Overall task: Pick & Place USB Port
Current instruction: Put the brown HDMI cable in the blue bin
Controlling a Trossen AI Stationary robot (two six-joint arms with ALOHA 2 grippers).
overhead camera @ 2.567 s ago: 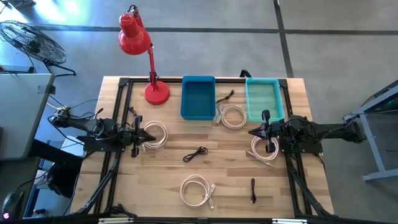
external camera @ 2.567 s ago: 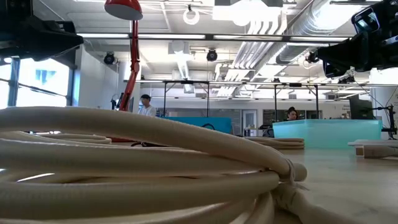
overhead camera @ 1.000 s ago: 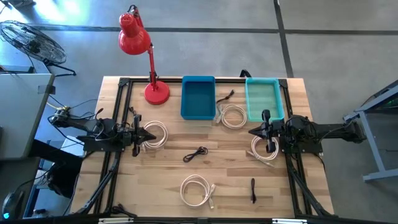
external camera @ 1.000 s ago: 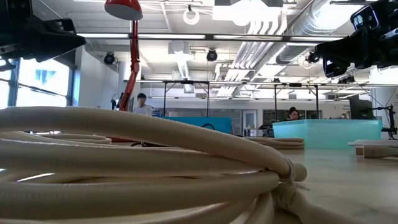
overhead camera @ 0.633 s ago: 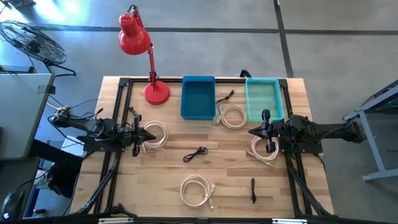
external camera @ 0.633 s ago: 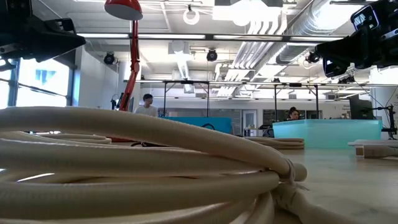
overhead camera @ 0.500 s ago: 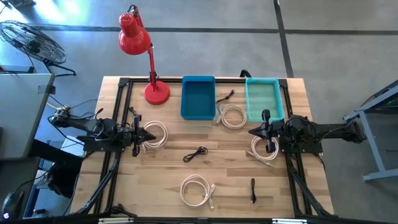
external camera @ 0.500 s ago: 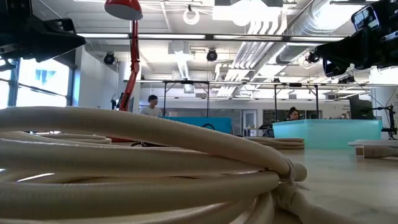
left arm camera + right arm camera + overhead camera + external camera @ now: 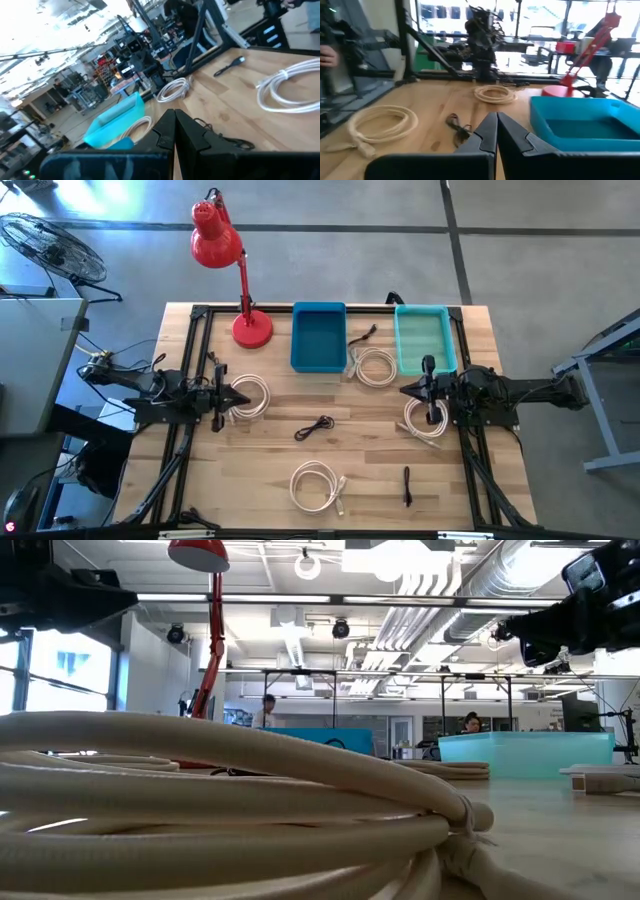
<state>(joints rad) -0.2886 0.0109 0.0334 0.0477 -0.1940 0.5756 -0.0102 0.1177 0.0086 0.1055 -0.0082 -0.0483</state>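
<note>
Several coiled white USB cables lie flat on the wooden table: one (image 9: 250, 395) below my left gripper (image 9: 247, 397), one (image 9: 425, 420) below my right arm, one (image 9: 376, 367) between the bins, one (image 9: 315, 485) near the front edge. Black cables (image 9: 362, 335) lie at the centre (image 9: 316, 427), front right (image 9: 407, 485) and by the bins. My right gripper (image 9: 404, 391) hovers right of centre. Both grippers are shut, level and empty, as the wrist views show for the left (image 9: 174, 114) and the right (image 9: 496, 116).
A blue bin (image 9: 319, 337) and a teal bin (image 9: 424, 340) stand at the far edge, with a red desk lamp (image 9: 245, 280) to their left. A black frame (image 9: 190, 430) runs along the table's sides. Bare wood lies between the central black cable and the front coil.
Both arms have kept still and no cable has moved. In the low view a person in the room behind the table has walked toward the right.
</note>
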